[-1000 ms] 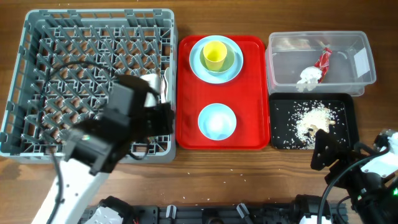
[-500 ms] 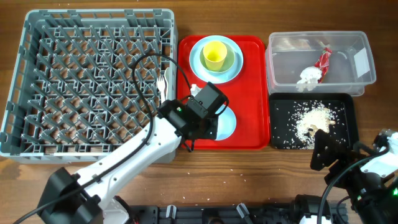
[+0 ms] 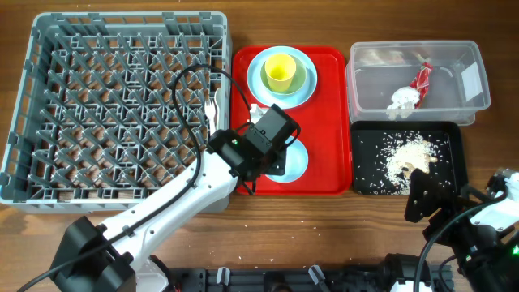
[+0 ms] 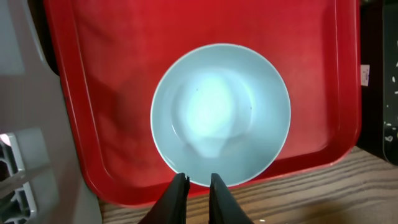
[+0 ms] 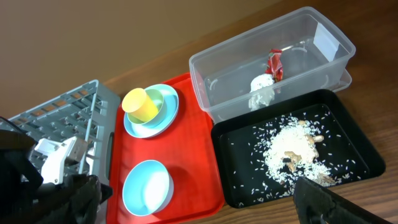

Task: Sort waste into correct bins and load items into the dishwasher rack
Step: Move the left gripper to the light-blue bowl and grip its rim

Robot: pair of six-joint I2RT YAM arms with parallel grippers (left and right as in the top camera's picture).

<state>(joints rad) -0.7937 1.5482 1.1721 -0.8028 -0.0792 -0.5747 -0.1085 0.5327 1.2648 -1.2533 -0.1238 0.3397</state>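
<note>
My left gripper (image 4: 199, 183) hangs over the near rim of the light-blue bowl (image 4: 221, 115) on the red tray (image 3: 324, 105). Its fingers stand a narrow slit apart, with nothing between them. A yellow cup (image 3: 280, 71) sits on the blue plate (image 3: 258, 88) at the tray's far end. A white fork (image 3: 212, 108) lies at the right edge of the grey rack (image 3: 122, 18). The clear tub (image 3: 365, 81) holds a napkin (image 3: 403, 99) and a red wrapper (image 3: 424, 77). Rice (image 3: 409, 152) lies in the black tray (image 3: 450, 174). My right gripper (image 3: 426, 199) waits near the table's front edge, open and empty.
In the right wrist view one dark finger (image 5: 323, 202) shows at the lower right, close to the black tray's near edge. The left arm reaches across the rack's front right corner. Bare wood runs along the table's front edge.
My left arm has swung from over the rack to above the bowl on the red tray, and its fingers have parted a little. The right arm has stayed still.
</note>
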